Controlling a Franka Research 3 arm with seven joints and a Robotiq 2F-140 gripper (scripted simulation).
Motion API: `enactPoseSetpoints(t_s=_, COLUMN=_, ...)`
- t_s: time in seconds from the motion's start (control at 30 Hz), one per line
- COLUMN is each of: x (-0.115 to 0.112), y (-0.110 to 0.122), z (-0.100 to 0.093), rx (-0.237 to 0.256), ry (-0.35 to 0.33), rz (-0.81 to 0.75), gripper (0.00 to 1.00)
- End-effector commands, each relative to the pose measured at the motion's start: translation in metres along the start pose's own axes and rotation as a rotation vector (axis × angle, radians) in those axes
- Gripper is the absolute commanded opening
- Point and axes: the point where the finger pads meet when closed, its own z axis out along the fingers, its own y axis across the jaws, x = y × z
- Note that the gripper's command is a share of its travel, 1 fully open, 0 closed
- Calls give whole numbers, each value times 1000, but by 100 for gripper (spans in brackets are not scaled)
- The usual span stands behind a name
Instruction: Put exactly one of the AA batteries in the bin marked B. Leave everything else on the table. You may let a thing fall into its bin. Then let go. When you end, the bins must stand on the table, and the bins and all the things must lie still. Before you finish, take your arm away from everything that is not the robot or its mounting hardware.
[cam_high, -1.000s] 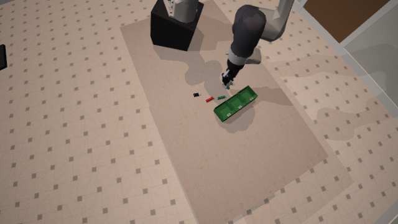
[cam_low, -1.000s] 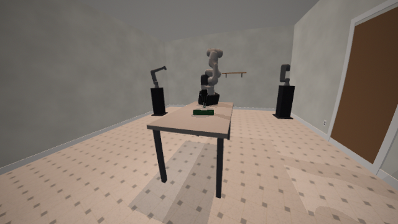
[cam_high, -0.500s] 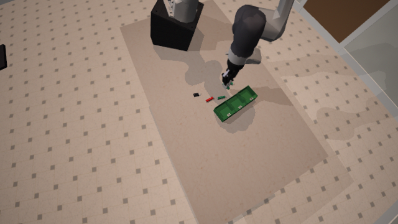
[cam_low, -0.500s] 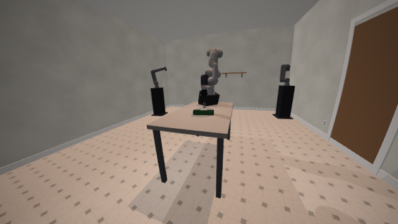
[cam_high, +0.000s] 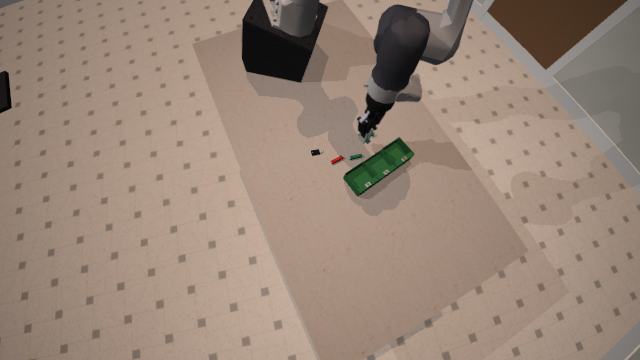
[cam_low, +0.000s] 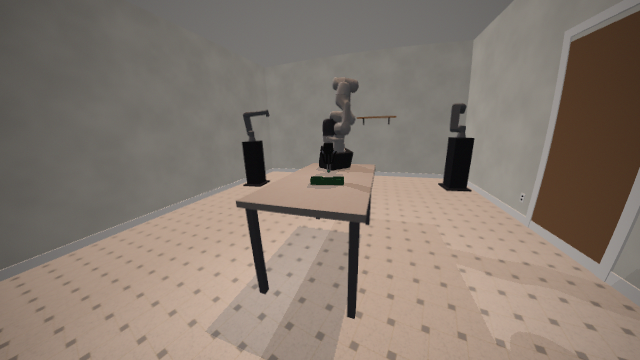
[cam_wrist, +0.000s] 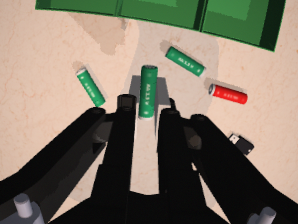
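On the wrist view, left to right: one green battery (cam_wrist: 91, 87) lies near the row of bins (cam_high: 372, 185) (cam_low: 327, 181) (cam_wrist: 160, 21); next, the claw (cam_high: 366, 136) (cam_low: 329, 169) (cam_wrist: 147, 90) is almost closed, with the middle green battery (cam_wrist: 148, 92) pinched in it, just short of the bins; then another green battery (cam_high: 356, 157) (cam_wrist: 185, 61) lies close beside them; the red battery (cam_high: 337, 160) (cam_wrist: 228, 94) is farther off; the black stick (cam_high: 315, 152) (cam_wrist: 242, 144) is farthest. The grab looks done, so carrying comes now; go up, over the bins' wall, above B, then let go. The top view shows the bins' white tags, too small to read; the wrist view shows the pinch, but no tags; the far view shows the bins standing on the bench (cam_high: 400, 250) (cam_low: 300, 200), but no loose batteries.
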Motion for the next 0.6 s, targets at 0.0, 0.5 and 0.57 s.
enactPoseSetpoints(t_s=0.0, x=-2, y=-1, z=0, rx=4, ry=-6, rz=10, gripper=5)
enactPoseSetpoints(t_s=0.5, x=-2, y=-1, z=0, rx=4, ry=-6, rz=10, gripper=5)
enactPoseSetpoints(t_s=0.57, x=10, y=0, z=0, rx=4, ry=-6, rz=-40, gripper=5)
